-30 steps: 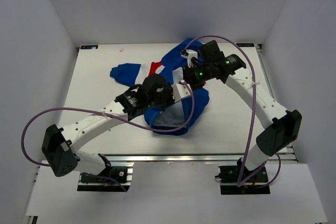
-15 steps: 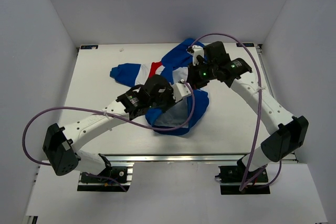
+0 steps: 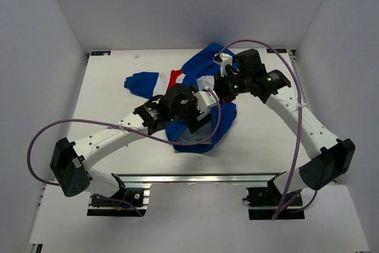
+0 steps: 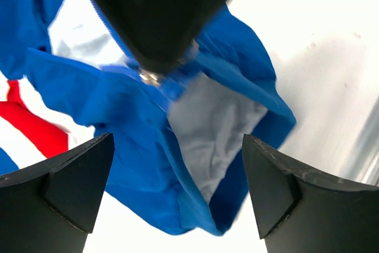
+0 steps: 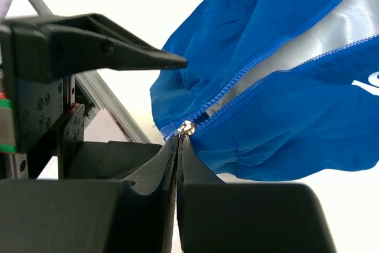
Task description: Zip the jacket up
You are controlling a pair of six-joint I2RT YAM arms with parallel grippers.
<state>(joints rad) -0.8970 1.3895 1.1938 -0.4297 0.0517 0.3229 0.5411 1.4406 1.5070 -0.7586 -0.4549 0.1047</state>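
Note:
The jacket [image 3: 151,81] lies crumpled on the white table, royal blue with white and red panels, its front partly unzipped and showing pale lining [image 4: 213,128]. My right gripper [image 5: 179,137] is shut on the small metal zipper pull [image 5: 187,127] at the bottom of the zipper, near the hem. In the left wrist view that pull [image 4: 150,77] shows under the dark right fingers. My left gripper [image 4: 177,140] stands wide open just over the blue hem [image 4: 136,146], with cloth below the gap and nothing gripped. From above, both grippers meet over the jacket's lower front [image 3: 207,102].
An aluminium rail [image 3: 195,179] runs along the table's near edge, close to the hem [image 5: 106,105]. White walls enclose the table on three sides. Purple cables [image 3: 106,125] loop over both arms. The jacket's hood end [image 3: 204,57] reaches toward the back edge.
My left gripper has opened wide and let go of the jacket's hem. The right arm has drawn slightly right and back, still pinching the zipper pull.

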